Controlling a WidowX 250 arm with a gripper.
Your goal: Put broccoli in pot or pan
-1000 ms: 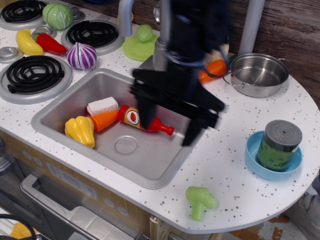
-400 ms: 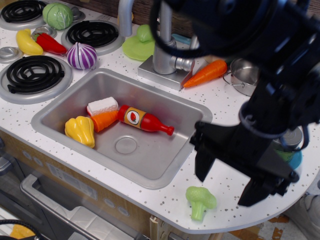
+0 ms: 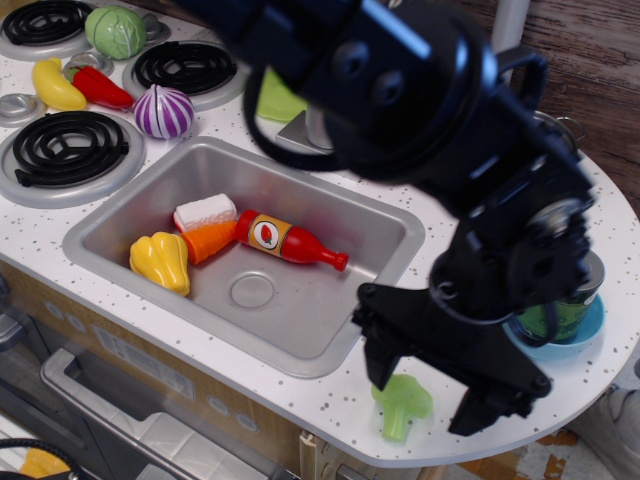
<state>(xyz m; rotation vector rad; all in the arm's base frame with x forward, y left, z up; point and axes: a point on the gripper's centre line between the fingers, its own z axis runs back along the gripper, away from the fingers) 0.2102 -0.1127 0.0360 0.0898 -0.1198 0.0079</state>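
Observation:
The light-green toy broccoli lies on the white speckled counter near the front edge, right of the sink. My black gripper is open, with one finger left of the broccoli and the other to its right, just above it. The arm covers most of the right side of the view. The steel pot is almost fully hidden behind the arm; only a bit of its rim shows at the back right.
The sink holds a red bottle, a yellow pepper and an orange-and-white piece. A blue bowl with a can stands at the right, partly hidden. Burners, cabbage and an onion lie at the back left.
My gripper moved from over the sink to the right and down toward the front edge, and now straddles the broccoli. The arm now hides the pot and carrot.

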